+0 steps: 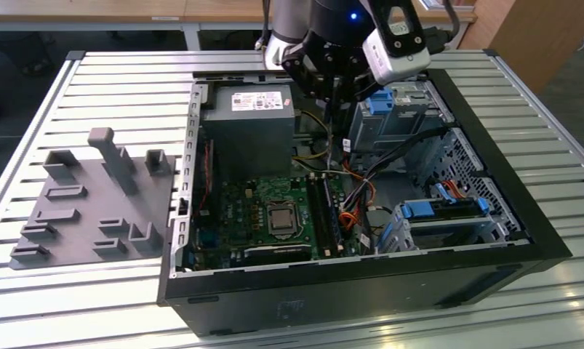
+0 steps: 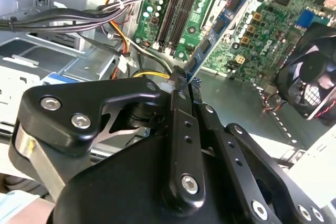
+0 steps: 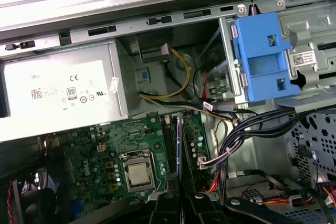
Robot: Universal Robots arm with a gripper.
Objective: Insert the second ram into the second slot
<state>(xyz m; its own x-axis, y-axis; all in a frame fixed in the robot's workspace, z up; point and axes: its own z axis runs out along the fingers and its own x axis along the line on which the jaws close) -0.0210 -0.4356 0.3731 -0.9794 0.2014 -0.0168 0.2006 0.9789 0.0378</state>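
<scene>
Above the open black metal computer case (image 1: 369, 276), in the exterior view, the black two-fingered gripper (image 1: 338, 98) hangs over the green motherboard (image 1: 262, 196). In the second wrist view it is clamped on the thin dark-blue ram stick (image 2: 220, 27), clear of the long black memory slots (image 2: 176, 3) (in the air, by my reading). In the first wrist view the stick (image 3: 179, 145) shows edge-on along the slots (image 3: 169, 145). Judged: approach stage; seating calls for its edge parallel over the second slot.

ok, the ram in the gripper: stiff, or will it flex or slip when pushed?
Probably stiff: the second ram juts straight from the gripper, no sag. Likely light, being thin. Possibly fragile: bare chips line its face; the narrow pinch might let it pivot.
</scene>
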